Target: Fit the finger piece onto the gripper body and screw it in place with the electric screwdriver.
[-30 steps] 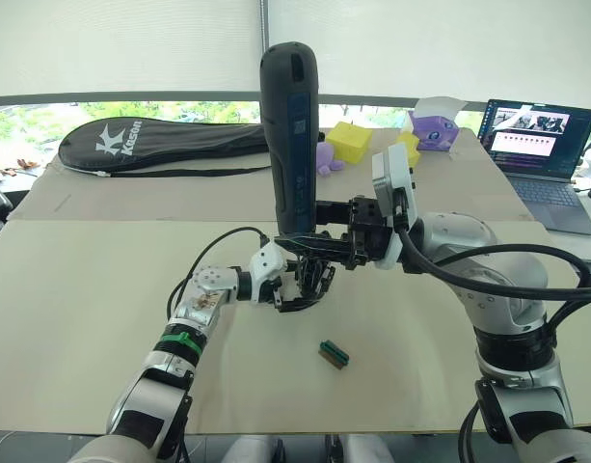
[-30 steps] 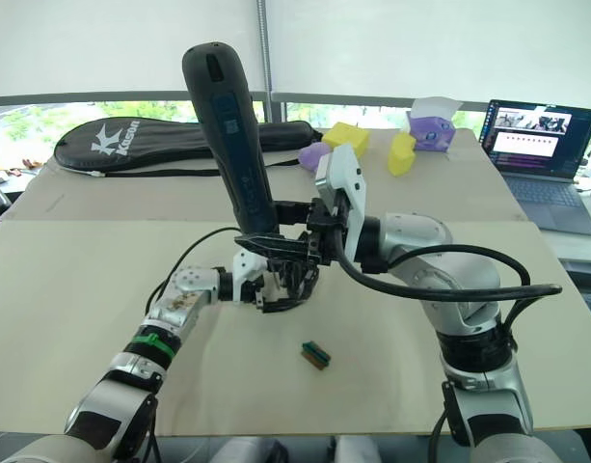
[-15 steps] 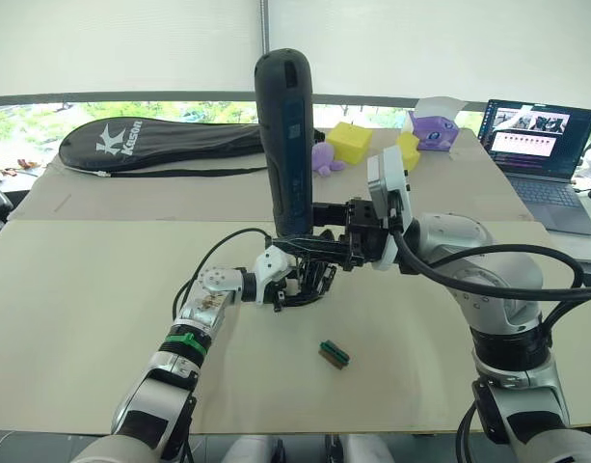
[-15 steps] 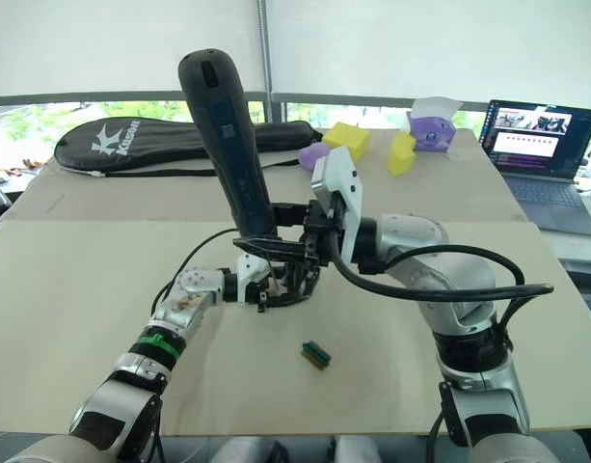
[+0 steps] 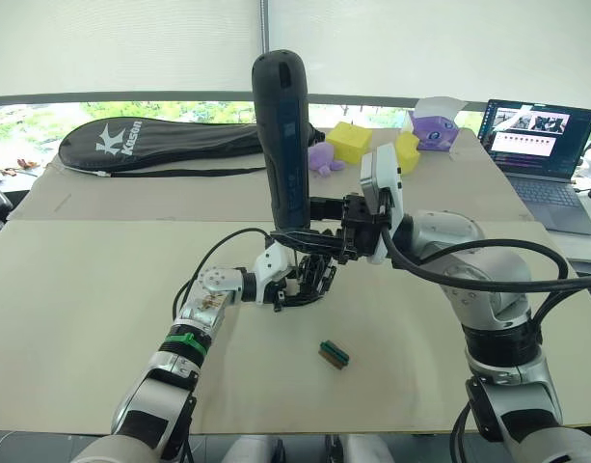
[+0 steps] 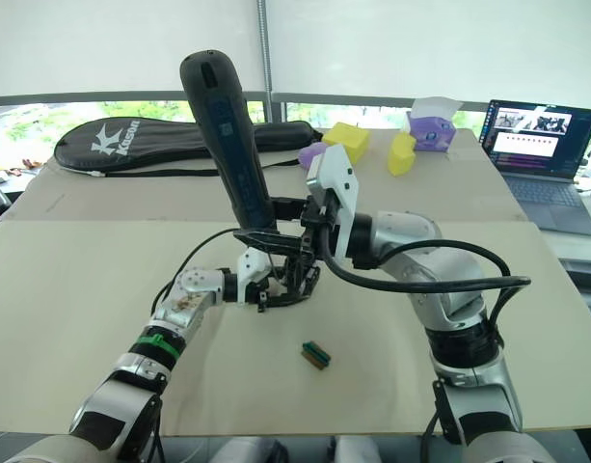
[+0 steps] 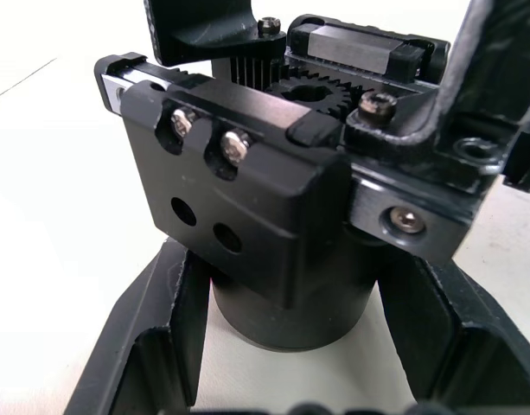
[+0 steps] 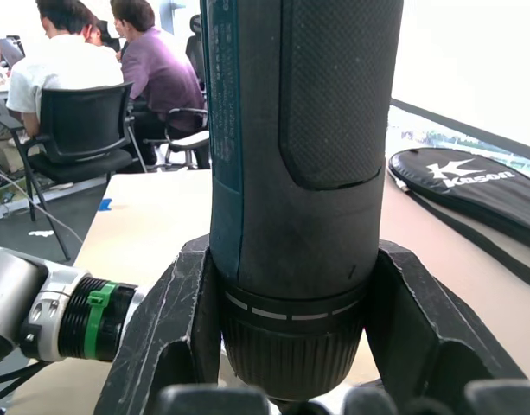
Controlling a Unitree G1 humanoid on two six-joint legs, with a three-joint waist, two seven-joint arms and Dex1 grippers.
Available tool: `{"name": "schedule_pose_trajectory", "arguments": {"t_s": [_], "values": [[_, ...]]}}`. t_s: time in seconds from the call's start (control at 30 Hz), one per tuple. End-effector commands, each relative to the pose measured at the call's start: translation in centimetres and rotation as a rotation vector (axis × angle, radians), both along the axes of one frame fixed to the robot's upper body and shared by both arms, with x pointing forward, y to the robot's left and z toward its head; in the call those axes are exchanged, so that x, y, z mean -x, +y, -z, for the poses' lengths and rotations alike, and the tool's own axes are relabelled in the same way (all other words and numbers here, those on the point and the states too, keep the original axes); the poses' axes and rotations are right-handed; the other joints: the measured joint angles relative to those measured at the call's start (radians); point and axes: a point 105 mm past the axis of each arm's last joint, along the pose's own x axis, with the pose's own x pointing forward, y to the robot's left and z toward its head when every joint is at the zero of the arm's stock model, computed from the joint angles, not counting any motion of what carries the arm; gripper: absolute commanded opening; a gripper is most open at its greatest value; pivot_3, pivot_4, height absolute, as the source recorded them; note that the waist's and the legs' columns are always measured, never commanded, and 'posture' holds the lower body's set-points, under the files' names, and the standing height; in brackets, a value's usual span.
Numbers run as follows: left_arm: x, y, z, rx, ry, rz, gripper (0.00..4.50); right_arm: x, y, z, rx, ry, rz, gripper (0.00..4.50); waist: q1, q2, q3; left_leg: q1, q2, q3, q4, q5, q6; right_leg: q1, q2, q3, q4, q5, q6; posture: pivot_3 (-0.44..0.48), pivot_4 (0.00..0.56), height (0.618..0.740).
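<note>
Pale beige board covers the table [image 5: 93,318] at the middle of the frame, and there our left hand [image 5: 293,285] clamps the small black cylindrical gripper body [image 7: 273,199] by its base, so its screw holes face up. Directly above, our right hand [image 5: 309,236] grips the tall dark grey pen-shaped electric screwdriver [image 5: 281,145] upright, apparently to drive straight down. We cannot pick out the finger piece. A small green-and-brown block [image 5: 334,354] lies near, below centre.
</note>
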Motion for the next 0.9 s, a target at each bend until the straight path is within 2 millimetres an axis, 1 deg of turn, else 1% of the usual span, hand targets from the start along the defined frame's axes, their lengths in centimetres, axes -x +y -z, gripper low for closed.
{"name": "schedule_pose_trajectory", "arguments": {"t_s": [0.03, 0.47, 0.9], "values": [[0.1, -0.1, -0.4, -0.001, -0.021, 0.013, 2.30, 0.5, -0.1, -2.1, -0.045, -0.106, -0.008, 1.92, 0.000, 0.000, 0.000, 0.000, 0.000, 0.000, 0.000, 0.000, 0.000, 0.000, 0.000, 0.000, 0.000, 0.000, 0.000, 0.000, 0.150, 0.740], [0.2, -0.2, -0.4, 0.001, -0.021, 0.018, 2.30, -0.2, -0.4, -1.4, -0.024, -0.117, 0.020, 1.92, -0.001, 0.000, 0.000, 0.000, 0.000, 0.000, 0.000, 0.000, 0.000, 0.000, 0.000, 0.000, 0.000, 0.000, 0.000, 0.000, 0.150, 0.740], [0.1, -0.2, -0.6, 0.002, -0.024, 0.018, 2.30, -0.5, -0.4, -0.7, -0.013, -0.099, 0.028, 1.92, -0.001, 0.000, 0.000, 0.000, 0.000, 0.000, 0.000, 0.000, 0.000, 0.000, 0.000, 0.000, 0.000, 0.000, 0.000, 0.000, 0.150, 0.740]]}}
